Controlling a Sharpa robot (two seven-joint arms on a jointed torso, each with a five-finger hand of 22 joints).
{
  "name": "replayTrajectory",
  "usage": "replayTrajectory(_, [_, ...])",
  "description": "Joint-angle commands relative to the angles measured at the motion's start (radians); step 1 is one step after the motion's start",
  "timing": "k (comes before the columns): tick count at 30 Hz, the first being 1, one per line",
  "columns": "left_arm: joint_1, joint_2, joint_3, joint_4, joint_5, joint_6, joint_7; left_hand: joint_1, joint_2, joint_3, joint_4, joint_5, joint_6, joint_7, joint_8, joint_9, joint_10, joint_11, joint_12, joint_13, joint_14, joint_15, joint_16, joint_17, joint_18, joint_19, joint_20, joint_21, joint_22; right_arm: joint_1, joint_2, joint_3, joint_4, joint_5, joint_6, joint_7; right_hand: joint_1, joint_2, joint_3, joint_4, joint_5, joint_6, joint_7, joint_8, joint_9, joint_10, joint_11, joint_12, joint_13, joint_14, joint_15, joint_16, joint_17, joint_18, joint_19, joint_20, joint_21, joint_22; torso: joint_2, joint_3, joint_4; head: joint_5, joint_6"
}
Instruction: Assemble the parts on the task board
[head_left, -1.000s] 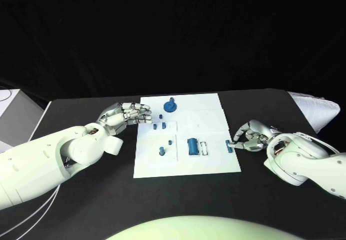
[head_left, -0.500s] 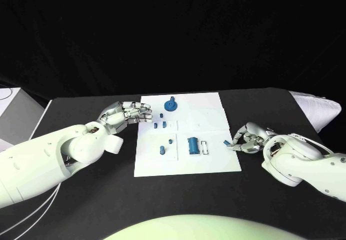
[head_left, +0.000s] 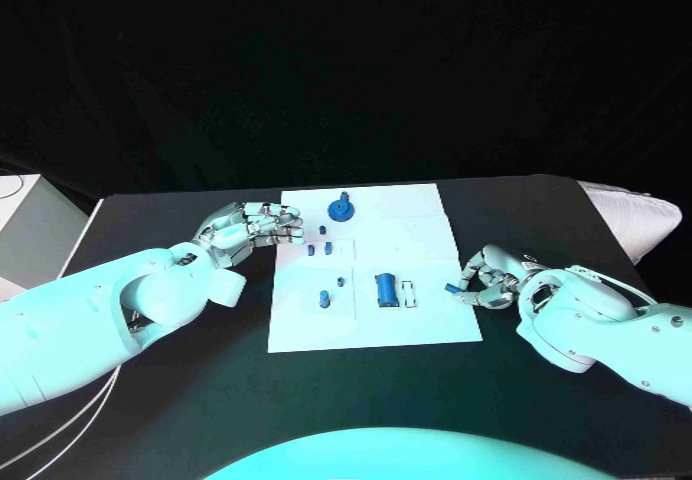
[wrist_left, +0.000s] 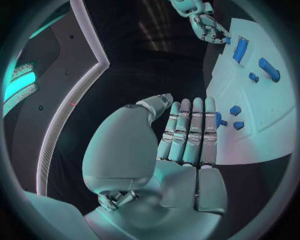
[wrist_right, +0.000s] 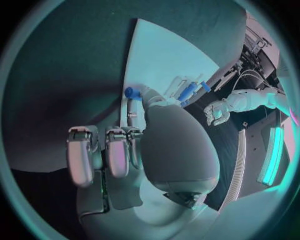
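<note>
Head view: your right hand (head_left: 488, 277) pinching small blue peg (head_left: 453, 288) at white task board (head_left: 378, 330) right edge. Left wrist view: left hand (wrist_left: 187, 135) fingers pressed together, empty, beside board. Right wrist view: peg held slanted, lower slowly.

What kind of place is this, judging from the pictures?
Probably a robotics lab test bench: a black table against a dark backdrop, a white task board with small blue parts, and the right hand pinching one part.
</note>
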Motion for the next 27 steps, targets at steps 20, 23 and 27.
replayTrajectory(20, [-0.001, -0.004, 0.001, 0.004, 0.005, 0.014, 0.003, -0.002, 0.01, 0.001, 0.007, 0.005, -0.001, 0.0, -0.005, -0.002, -0.006, -0.001, 0.001, 0.001, 0.009, 0.002, -0.01, 0.004, 0.011, 0.01, 0.001, -0.007, -0.004, -0.001, 0.012, -0.004, 0.057, -0.032, -0.028, -0.024, -0.07, -0.035, 0.187, 0.005, 0.178, 0.014, -0.004, 0.008, 0.0, 0.106, -0.012, 0.002, 0.264, 0.108, -0.01, 0.007, 0.263, -0.017, 0.096, -0.009, 0.021, 0.254, -0.001, -0.0002, -0.0005, 0.002, 0.005])
replayTrajectory(23, [-0.001, -0.004, 0.001, 0.004, 0.005, 0.014, 0.003, -0.002, 0.01, 0.001, 0.007, 0.005, -0.001, 0.0, -0.005, -0.002, -0.006, -0.001, 0.001, 0.001, 0.009, 0.002, -0.01, 0.004, 0.011, 0.01, 0.001, -0.007, -0.004, 0.008, 0.008, -0.003, 0.078, -0.003, -0.046, -0.016, -0.081, -0.037, 0.191, 0.006, 0.183, 0.014, -0.004, 0.009, 0.001, 0.106, -0.012, 0.002, 0.264, 0.108, -0.01, 0.007, 0.263, -0.017, 0.097, -0.009, 0.024, 0.255, -0.001, -0.0004, -0.001, 0.003, 0.006])
replayTrajectory(27, [-0.001, -0.003, 0.001, 0.005, 0.005, 0.014, 0.003, -0.002, 0.01, 0.001, 0.007, 0.005, -0.001, 0.0, -0.005, -0.002, -0.006, -0.001, 0.001, 0.001, 0.009, 0.002, -0.01, 0.004, 0.011, 0.01, 0.001, -0.007, -0.004, 0.019, 0.007, -0.002, 0.101, 0.027, -0.076, -0.007, -0.092, -0.037, 0.194, 0.007, 0.186, 0.013, -0.005, 0.011, 0.003, 0.106, -0.012, 0.002, 0.264, 0.108, -0.01, 0.007, 0.263, -0.018, 0.097, -0.01, 0.026, 0.256, 0.0, -0.0007, -0.0009, 0.003, 0.005])
